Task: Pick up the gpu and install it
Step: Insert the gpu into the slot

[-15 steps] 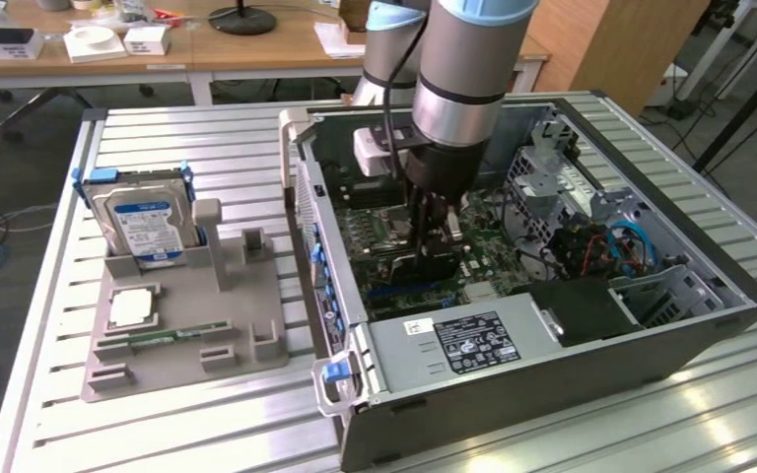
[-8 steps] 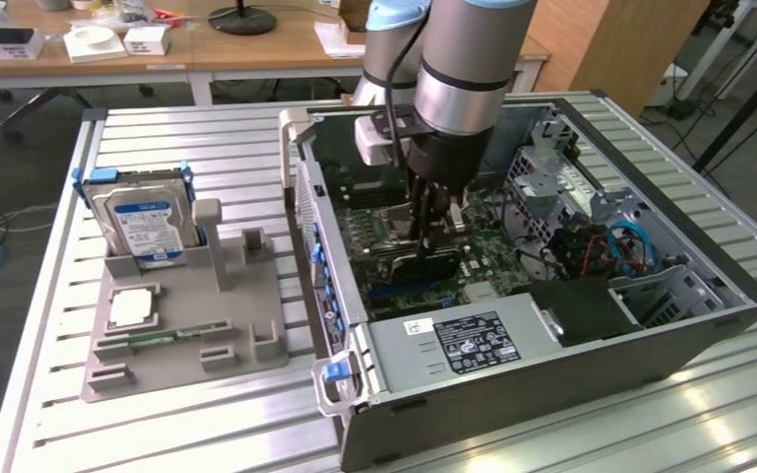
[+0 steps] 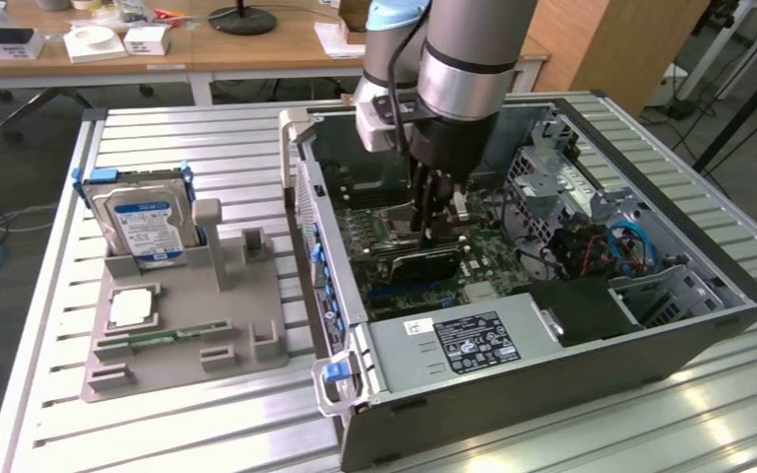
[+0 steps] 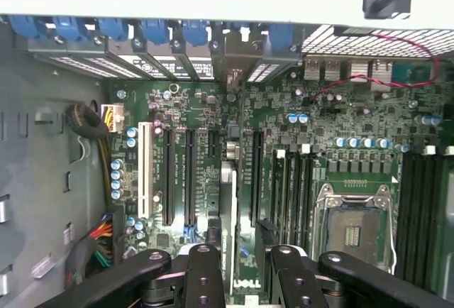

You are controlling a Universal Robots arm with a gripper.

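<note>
Reaching down into the open computer case (image 3: 642, 325), the gripper (image 3: 434, 212) hangs low over the motherboard (image 3: 484, 251), its black fingers (image 4: 202, 279) part open around a thin card standing edge-on. That card is the gpu (image 4: 228, 223): in the wrist view it runs as a narrow pale-and-dark blade between the finger links, with white lettering near its lower end, and it lines up with the long expansion slots (image 4: 190, 177) on the green board. The claw is part open, not pinching the gpu.

Out on the slatted table (image 3: 155, 424), at the exterior view's left, the grey parts tray (image 3: 263, 317) holds the blue-labelled hard drive (image 3: 145, 225) standing upright in its cradle and the small square CPU chip (image 3: 133, 307) lying flat. The upright slot near the middle of the tray looks vacant, which fits the card having been lifted from it.

By my reckoning the pick-up is done and the carry into the case is done too. Whether the card's edge has entered a slot I cannot tell; the fingers hide the contact line. Beside it the empty CPU socket (image 4: 352, 233) and the black memory slots (image 4: 424, 209) lie uncovered. Backing the gripper away is what remains, as I judge it.
</note>
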